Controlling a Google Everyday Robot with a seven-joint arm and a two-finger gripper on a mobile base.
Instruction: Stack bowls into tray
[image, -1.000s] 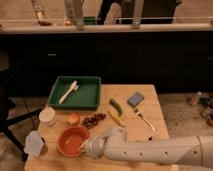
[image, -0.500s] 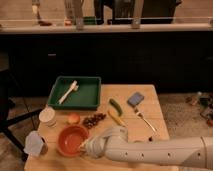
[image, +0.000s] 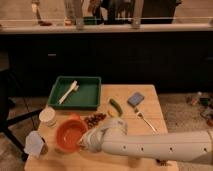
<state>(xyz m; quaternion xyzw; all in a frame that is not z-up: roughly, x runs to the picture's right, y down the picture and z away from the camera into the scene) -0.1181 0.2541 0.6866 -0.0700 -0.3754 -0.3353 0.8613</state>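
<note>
The orange bowl (image: 69, 134) hangs just above the wooden table at the front left. The gripper (image: 83, 144) at the end of my white arm is at the bowl's right rim, holding it. The dark green tray (image: 89, 98) lies at the table's back left, beyond the bowl, with a white utensil (image: 68, 92) lying in it. The dark purple bowl is not in view.
A small white lidded cup (image: 47, 116) stands left of the bowl. A pale translucent object (image: 35, 144) sits at the front left corner. Dark grapes (image: 95, 119), a green vegetable (image: 116, 106), a blue sponge (image: 135, 99) and a fork (image: 144, 120) lie mid-table. My arm (image: 155, 147) covers the front right.
The arm's end has risen a little, lifting the orange bowl by its right rim. The other things have not moved.
</note>
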